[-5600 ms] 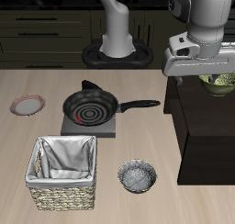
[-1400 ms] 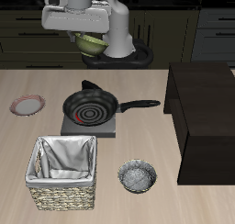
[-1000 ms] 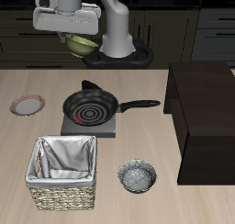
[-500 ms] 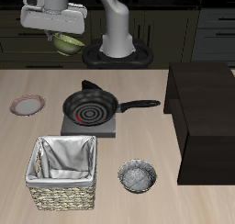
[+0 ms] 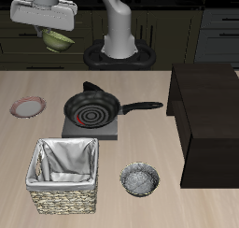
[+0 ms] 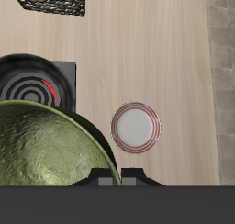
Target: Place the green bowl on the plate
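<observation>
Though half cut off by the frame, green bowl [image 6: 50, 145] pinched in hand [image 5: 51, 31], high above plate [image 6: 136, 127].

light: even, bright tabletop | background: dim | shadows: soft | focus: sharp

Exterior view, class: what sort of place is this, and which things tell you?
Probably a simulated kitchen: a black frying pan sits on a small stove plate, dark cabinets line the back, and a plate lies on the wooden table.
</observation>
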You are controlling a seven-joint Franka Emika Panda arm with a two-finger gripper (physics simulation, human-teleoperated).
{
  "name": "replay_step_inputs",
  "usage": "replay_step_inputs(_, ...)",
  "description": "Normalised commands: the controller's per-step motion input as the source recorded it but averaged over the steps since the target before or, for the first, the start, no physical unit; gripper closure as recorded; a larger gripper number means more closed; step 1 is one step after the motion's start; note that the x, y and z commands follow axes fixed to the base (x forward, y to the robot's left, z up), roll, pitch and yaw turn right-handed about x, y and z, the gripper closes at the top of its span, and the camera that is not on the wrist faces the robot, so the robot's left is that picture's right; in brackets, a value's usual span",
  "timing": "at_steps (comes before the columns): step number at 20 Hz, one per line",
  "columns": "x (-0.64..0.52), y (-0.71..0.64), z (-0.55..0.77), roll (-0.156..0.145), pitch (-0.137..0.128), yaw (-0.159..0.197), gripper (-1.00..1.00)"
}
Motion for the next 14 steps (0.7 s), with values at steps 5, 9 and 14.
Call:
replay_step_inputs(5, -0.13, -0.24, 0.02, -0.018, -0.021, 0.006, 1.0)
replay_step_inputs(9, -0.13, -0.31, -0.03, -0.03, -0.012, 0.007, 1.0)
replay_step_inputs(14, -0.08, -0.34, 0.02, -0.026, -0.024, 0.002, 1.0)
